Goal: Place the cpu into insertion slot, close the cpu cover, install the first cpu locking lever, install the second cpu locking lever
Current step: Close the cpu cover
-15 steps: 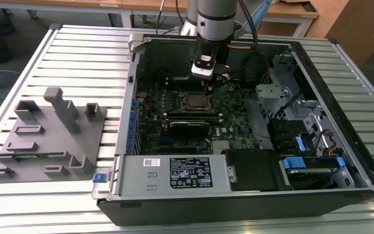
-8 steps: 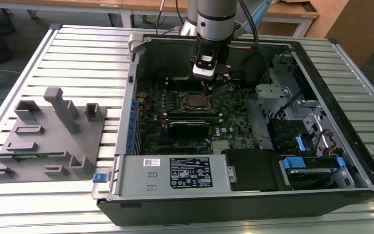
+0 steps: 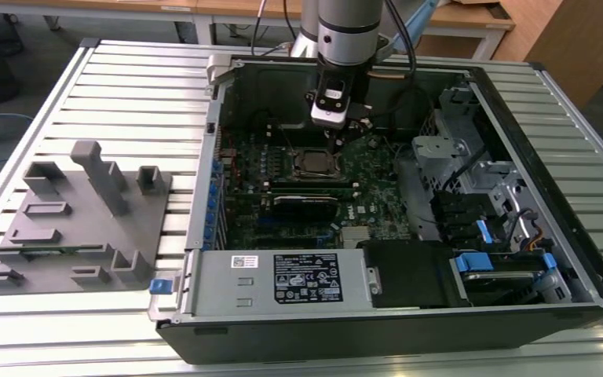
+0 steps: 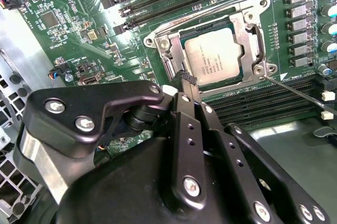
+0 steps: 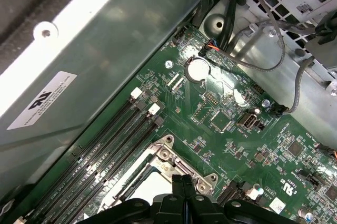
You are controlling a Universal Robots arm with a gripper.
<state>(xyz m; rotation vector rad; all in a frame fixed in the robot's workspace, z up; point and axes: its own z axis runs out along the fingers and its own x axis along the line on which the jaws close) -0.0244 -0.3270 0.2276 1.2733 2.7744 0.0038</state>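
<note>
grey fixture (image 3: 82,228) on slatted table (image 3: 123,78) | open computer case (image 3: 385,338) | probable coin cell (image 5: 198,68)

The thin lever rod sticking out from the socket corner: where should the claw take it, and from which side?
Probably mid-span on the lever rod, away from the cpu cover, coming from above with the claw straddling it: the rod is thin, straight and bare, crossing over the memory slots.

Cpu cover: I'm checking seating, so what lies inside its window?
The cpu sits in the window of the cpu cover, metal top showing. What lies beneath is hidden.
</note>
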